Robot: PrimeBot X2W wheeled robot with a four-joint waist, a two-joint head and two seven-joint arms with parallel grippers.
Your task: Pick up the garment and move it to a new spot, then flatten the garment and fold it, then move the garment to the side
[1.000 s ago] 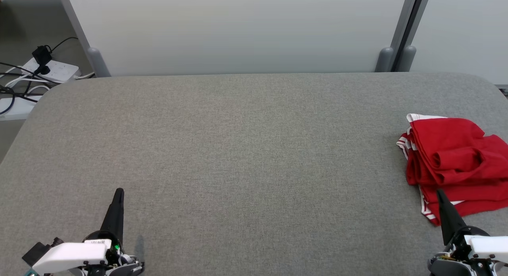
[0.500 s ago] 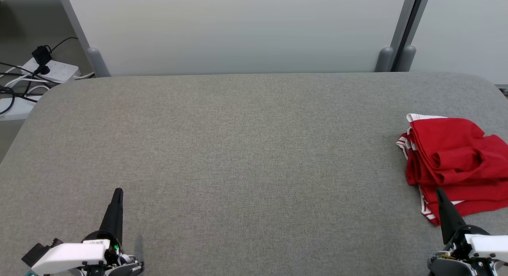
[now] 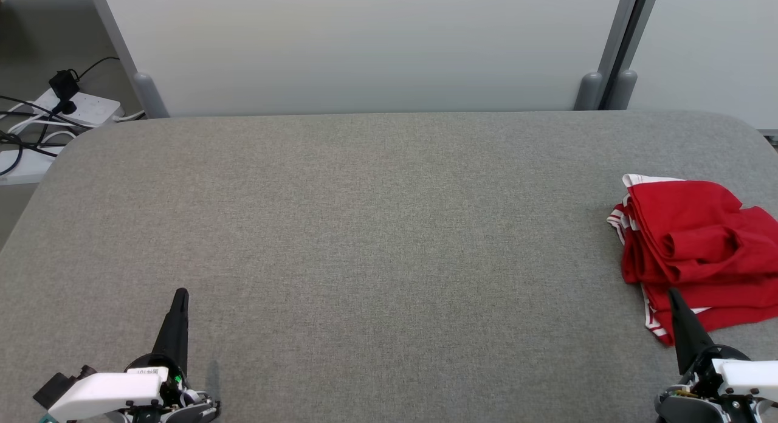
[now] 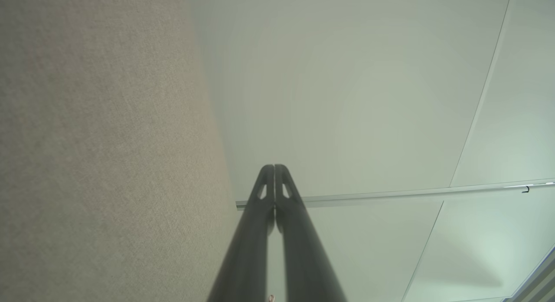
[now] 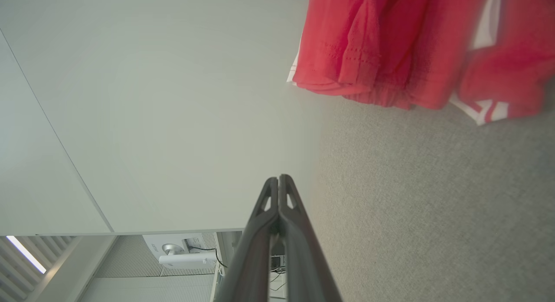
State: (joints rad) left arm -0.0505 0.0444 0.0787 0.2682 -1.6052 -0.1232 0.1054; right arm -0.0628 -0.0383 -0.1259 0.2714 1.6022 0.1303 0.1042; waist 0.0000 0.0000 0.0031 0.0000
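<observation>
A red garment with white stripes on its edges lies in a folded, lumpy pile on the grey table. It sits at the robot's right side of the table, close to the right edge. Part of it runs off the side of the head view.

The right gripper is low at the near right. Its two dark fingers are pressed together and hold nothing. In the head view its tip sits over the near edge of the red cloth. In the right wrist view there is bare grey table between the fingertips and the cloth, so it is probably not touching, but this is hard to tell for sure.

The left gripper is at the near left, well apart from the garment. Its fingers are pressed together too, with nothing between them. They point up the table toward the pale wall panel.

A white power strip with black cables lies on the floor past the far left corner of the table.
</observation>
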